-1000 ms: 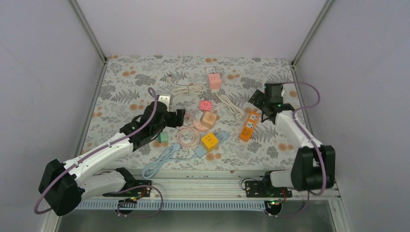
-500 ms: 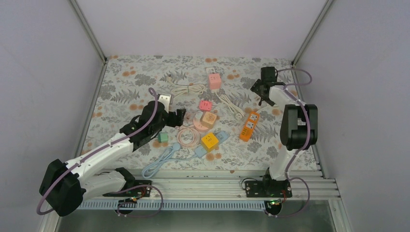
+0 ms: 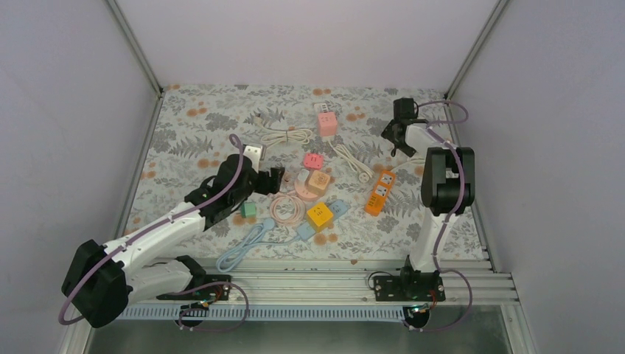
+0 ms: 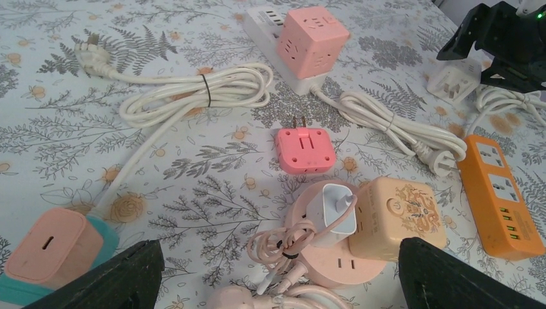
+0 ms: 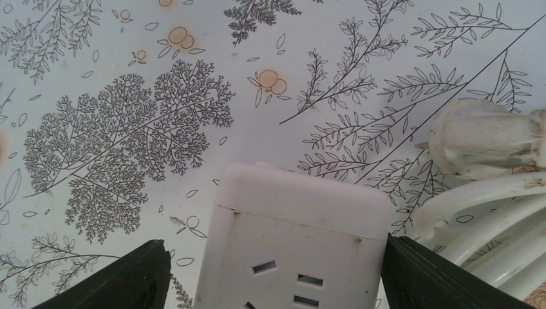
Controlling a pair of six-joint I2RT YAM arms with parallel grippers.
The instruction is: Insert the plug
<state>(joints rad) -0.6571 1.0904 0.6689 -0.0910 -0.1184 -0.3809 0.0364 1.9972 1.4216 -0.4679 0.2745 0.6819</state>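
Two grippers logged, near first. Hovering left gripper over pink round socket with jaws wide, gripping nothing. Farther off, straddling white adapter with right gripper, jaws apart, not clamping. Noting white plug just right of adapter on floral table.

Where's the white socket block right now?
The white socket block sits at the table's far right, between the right gripper's open fingers in the right wrist view, beside a white cable.
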